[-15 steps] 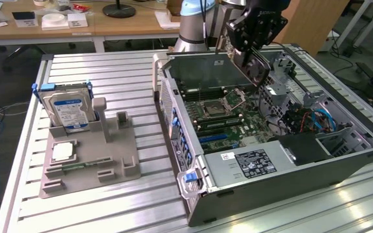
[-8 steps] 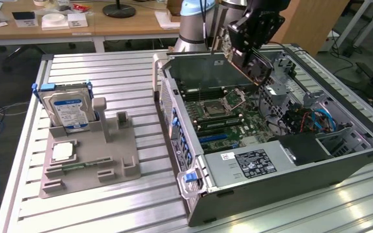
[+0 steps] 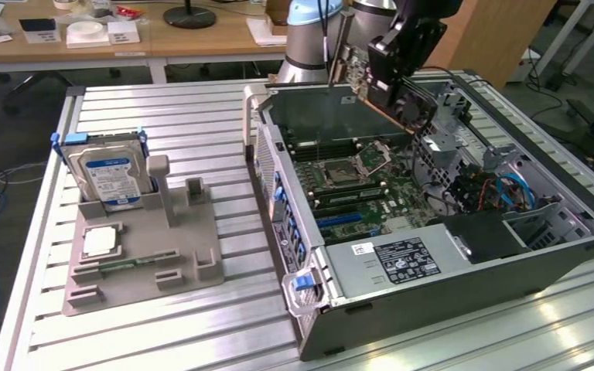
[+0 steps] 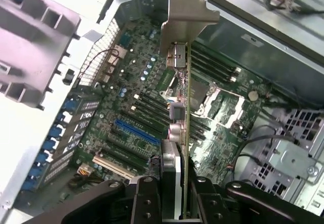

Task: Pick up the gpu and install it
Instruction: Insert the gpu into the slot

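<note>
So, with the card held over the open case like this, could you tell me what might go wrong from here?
1. The gpu hangs above the memory sticks and CPU socket, apparently not lined up with the blue slot. Lowered misaligned, it might strike them.
2. The gripper clamps the thin card at one edge, so it could tilt when pressed.
3. Its metal bracket might catch on the case.

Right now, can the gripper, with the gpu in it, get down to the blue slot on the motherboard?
Probably yes. The gripper holds the gpu above the open case, and nothing lies over the blue slot; cables sit off to the side.
</note>
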### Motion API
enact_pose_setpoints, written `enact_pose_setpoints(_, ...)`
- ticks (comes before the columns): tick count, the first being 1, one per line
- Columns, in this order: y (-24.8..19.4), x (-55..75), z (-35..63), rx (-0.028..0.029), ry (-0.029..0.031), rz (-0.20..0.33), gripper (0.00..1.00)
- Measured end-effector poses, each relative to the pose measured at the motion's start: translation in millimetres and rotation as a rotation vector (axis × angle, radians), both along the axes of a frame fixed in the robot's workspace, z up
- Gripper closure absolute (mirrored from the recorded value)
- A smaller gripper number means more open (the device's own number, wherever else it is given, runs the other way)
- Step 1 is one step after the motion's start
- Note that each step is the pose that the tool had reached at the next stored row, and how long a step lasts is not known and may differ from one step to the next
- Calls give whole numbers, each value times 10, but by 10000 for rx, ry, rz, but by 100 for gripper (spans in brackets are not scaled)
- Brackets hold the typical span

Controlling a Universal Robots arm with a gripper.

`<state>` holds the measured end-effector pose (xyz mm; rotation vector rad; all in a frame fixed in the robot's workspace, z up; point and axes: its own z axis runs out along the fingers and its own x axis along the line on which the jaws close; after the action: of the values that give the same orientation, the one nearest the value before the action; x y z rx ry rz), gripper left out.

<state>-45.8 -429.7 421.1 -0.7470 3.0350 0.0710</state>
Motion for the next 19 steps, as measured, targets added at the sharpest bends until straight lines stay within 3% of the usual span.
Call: enact_pose_setpoints(19, 0, 0, -2, 2, -1, 3467, 72)
